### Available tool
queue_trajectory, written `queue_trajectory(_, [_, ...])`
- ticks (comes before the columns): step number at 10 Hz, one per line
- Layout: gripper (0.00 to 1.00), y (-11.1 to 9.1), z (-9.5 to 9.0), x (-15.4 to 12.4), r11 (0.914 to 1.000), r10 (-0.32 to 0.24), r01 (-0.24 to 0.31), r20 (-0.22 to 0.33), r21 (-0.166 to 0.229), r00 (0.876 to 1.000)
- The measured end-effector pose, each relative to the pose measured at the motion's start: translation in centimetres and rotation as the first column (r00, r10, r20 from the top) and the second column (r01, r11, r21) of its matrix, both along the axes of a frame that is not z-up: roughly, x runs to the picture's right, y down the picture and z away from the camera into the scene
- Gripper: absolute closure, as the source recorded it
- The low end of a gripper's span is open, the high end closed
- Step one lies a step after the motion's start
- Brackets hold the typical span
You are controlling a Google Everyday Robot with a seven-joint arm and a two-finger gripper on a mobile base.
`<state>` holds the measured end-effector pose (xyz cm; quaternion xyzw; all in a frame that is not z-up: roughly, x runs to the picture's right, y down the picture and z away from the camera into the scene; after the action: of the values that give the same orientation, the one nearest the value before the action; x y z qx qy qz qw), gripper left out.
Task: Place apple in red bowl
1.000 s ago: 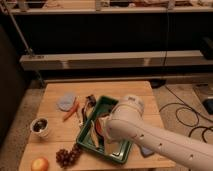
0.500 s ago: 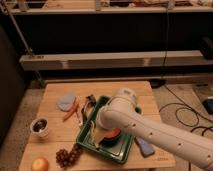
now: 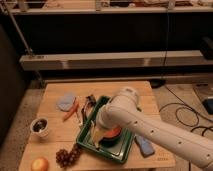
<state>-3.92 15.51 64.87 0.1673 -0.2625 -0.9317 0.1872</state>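
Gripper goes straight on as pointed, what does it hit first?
Likely the green tray, right beside the red bowl; the gripper points down over it. Depth unclear.

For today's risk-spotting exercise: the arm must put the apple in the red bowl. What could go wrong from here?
1. The open tool hangs over the green tray beside the red bowl. Reaching for the apple at the near-left corner of the table, it may sweep the grapes lying between.
2. The apple sits near the table's edge, so a nudge might roll it off.
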Motion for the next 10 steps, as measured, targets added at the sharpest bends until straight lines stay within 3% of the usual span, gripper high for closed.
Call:
queue_trajectory(3, [0.20,-1.3,-3.4,-4.7,0.9979,0.044,-0.041,0.076,-0.051,0.996])
queue_trajectory(6, [0.20,-2.6,-6.4,-12.4,0.9943,0.055,-0.043,0.133,-0.098,0.990])
queue_trajectory(8, [0.20,-2.2,-7.3,-17.1,0.9932,0.032,-0.014,0.153,-0.115,0.988])
queue_trajectory(10, [0.20,0.1,-7.6,-22.7,0.9900,-0.021,0.048,0.197,-0.133,0.980])
